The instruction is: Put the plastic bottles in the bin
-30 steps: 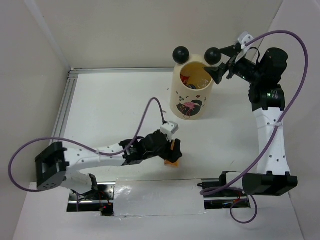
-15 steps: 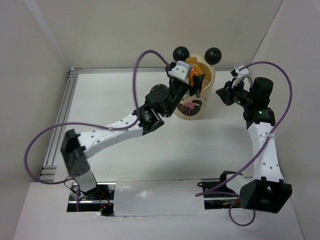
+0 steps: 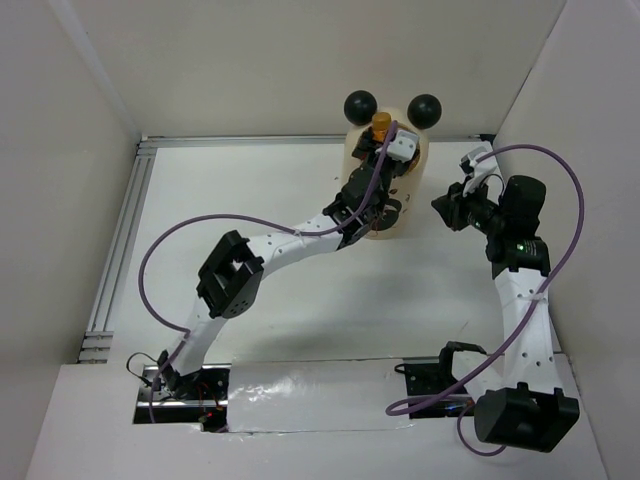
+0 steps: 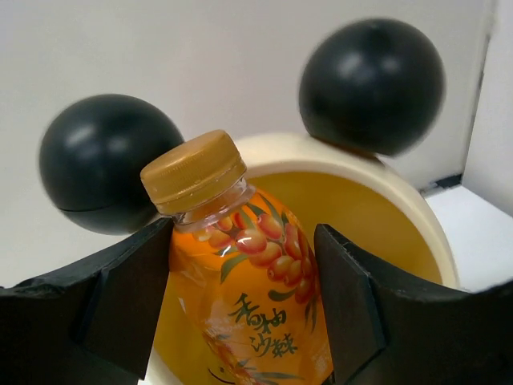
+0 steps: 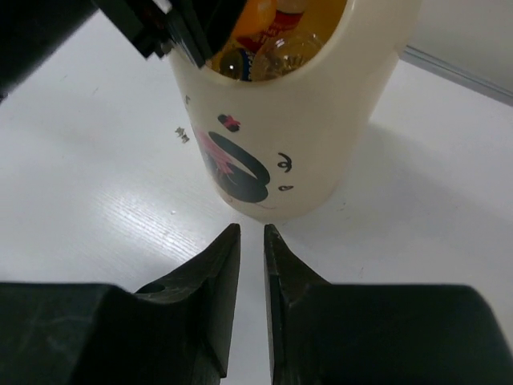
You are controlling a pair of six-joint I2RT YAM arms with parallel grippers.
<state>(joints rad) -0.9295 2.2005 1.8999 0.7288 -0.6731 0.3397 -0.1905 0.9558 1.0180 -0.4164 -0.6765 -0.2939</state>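
**Bin.** The bin stands upright at the far edge of the table, right of the middle. Its two black ears are on the far side of the rim. Several bottles already lie inside.

**Left arm.** The left gripper reaches over the bin's mouth. Its jaws are partly open and clamped on the shoulders of the orange bottle. The bottle is cap-up, leaning slightly, over the yellow interior. Its lower part is cut off in the wrist view, so how far it sits below the rim cannot be told. The upright hold with the grip near the top is judged deliberate. It lets the base enter first and keeps the fingers clear of the rim and ears.

**Right arm.** The right gripper is all but closed, with only a thin gap, and holds nothing. It hangs high just beside the bin on the side toward the right edge, not touching it. It is judged to be parked out of the left arm's way.

**Status.** No bottle shows on the table, so this is judged the last one. Release is not yet done. The risk is that the bottle catches on those already heaped inside.
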